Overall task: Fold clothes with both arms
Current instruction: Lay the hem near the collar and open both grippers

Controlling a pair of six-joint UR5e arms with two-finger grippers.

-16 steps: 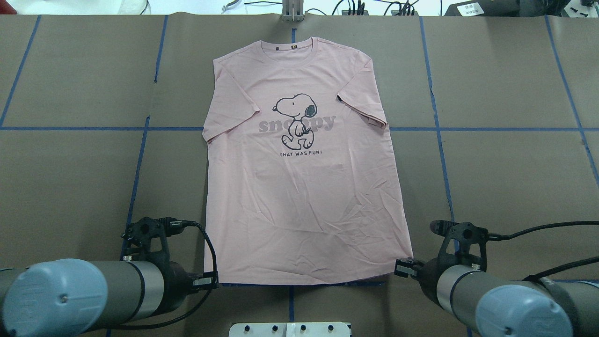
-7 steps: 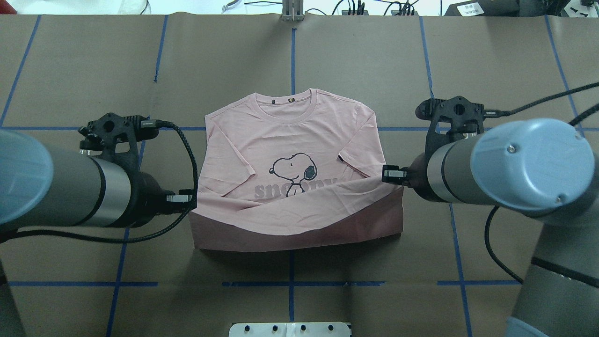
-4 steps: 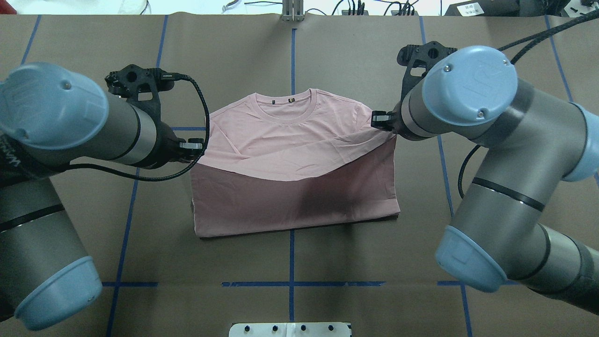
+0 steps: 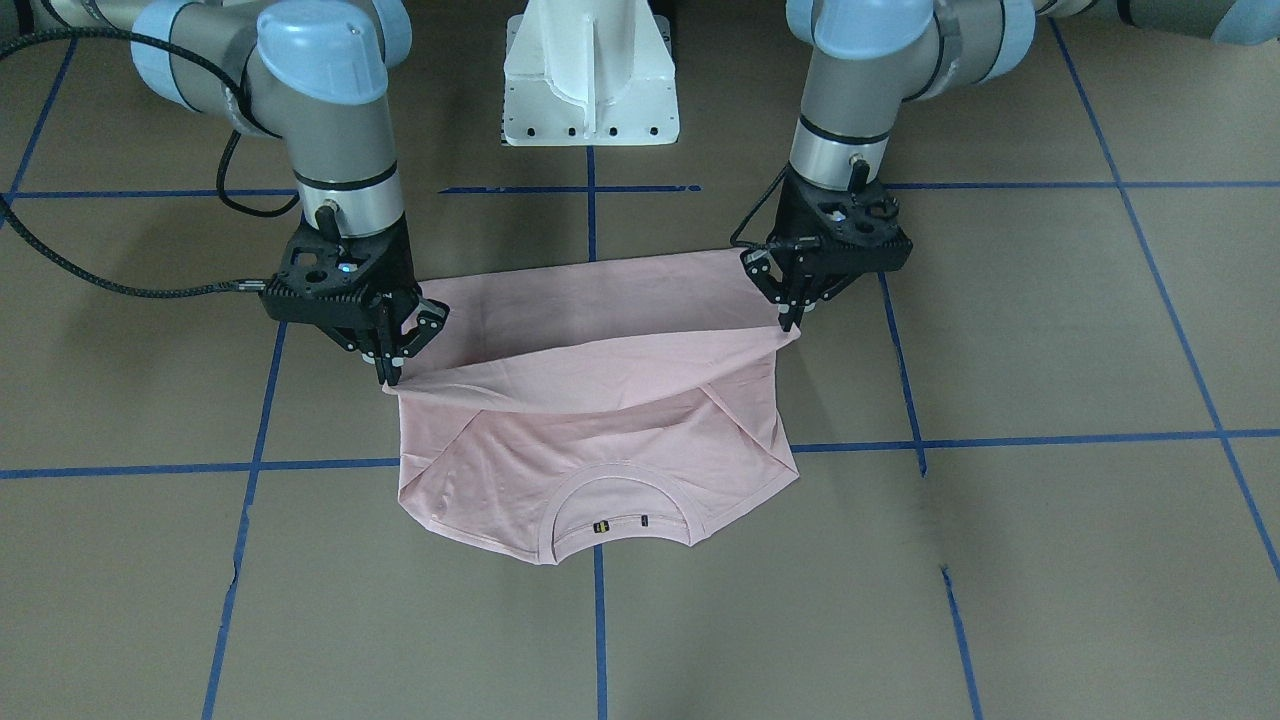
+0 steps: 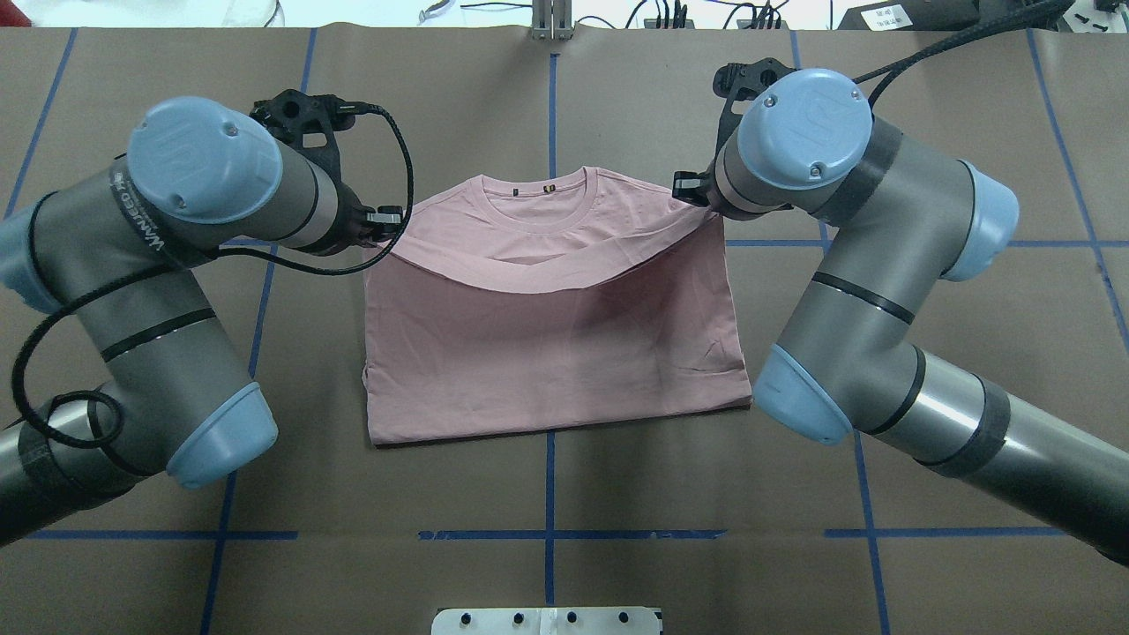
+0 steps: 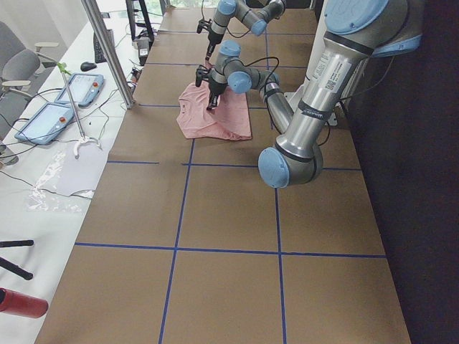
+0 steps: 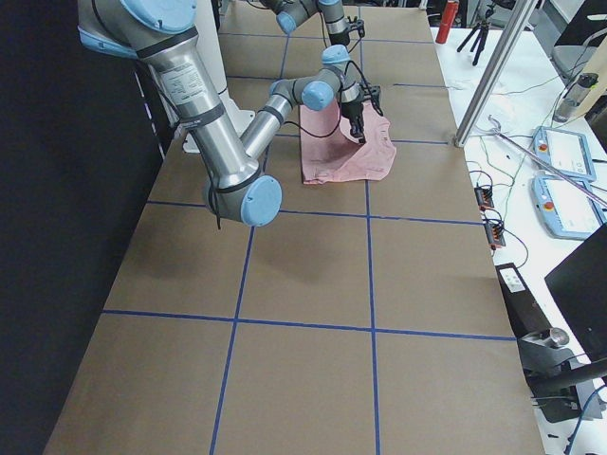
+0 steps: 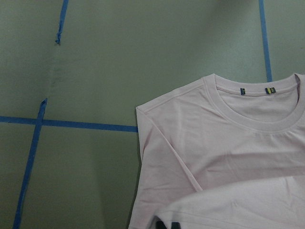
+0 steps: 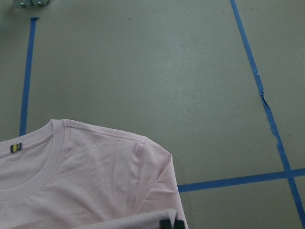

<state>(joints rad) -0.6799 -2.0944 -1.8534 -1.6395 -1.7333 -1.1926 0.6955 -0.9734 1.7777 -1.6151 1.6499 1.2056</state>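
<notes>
To my left, the left end effector [image 5: 388,216] is pressed together on one corner of the T-shirt's hem. It holds that corner raised off the surface [image 5: 617,494], just beside the garment's left shoulder. The pink T-shirt [image 5: 547,353] lies in the middle of the surface, doubled over on itself. Its fold runs along the near edge, on the robot's side, and plain cloth faces up. The raised hem sags in an arc between the two held corners. The low middle of that arc stops short of the collar [image 5: 538,198], which lies flat and uncovered at the far side. To my right, the right end effector [image 5: 686,187] pinches the other hem corner beside the right shoulder, a little farther out than its partner. On the front-facing camera I see both end effectors pointing down, with the cloth draping from their tips.
</notes>
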